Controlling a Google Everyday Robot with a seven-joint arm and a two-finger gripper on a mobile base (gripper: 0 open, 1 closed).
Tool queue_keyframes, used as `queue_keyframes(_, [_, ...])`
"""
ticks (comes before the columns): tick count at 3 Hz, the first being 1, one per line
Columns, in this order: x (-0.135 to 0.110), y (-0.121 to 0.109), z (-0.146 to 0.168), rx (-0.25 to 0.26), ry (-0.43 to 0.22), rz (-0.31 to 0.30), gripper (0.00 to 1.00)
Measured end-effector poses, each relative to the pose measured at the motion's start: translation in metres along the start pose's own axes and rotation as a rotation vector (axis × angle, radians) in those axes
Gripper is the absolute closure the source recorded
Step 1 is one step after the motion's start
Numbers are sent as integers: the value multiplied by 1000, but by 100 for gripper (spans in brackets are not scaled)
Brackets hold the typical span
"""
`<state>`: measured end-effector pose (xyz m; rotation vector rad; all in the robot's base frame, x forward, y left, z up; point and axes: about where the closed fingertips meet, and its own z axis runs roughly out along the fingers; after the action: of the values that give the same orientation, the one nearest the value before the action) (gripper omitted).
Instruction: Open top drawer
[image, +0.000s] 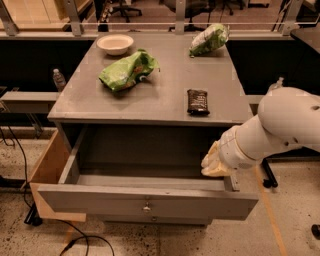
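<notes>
The top drawer (145, 201) is a wide grey drawer with a small round metal knob (146, 206) at the centre of its front panel. It stands pulled out from under the grey cabinet top (150, 95), and its grey interior (150, 165) shows. My gripper (212, 163) is cream-coloured at the end of the white arm (280, 125). It hangs by the drawer's right front corner, above the right side wall. Below the top drawer, a second knob (153, 218) of a lower drawer front just shows.
On the cabinet top lie a green bag (127, 71), a dark snack bar (198, 101), a white bowl (115, 43) and another green-and-white bag (209, 39). A wooden panel (45, 170) stands at the drawer's left. A cable (75, 240) runs on the floor.
</notes>
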<state>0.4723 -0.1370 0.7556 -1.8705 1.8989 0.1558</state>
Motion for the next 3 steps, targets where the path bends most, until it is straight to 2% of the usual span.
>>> queue_keyframes(1, [10,-17,10,22,1,8,95])
queue_keyframes(2, [18,-31,21,38,3,14,100])
queue_keyframes(3, [27,-35,37,38,11,23,100])
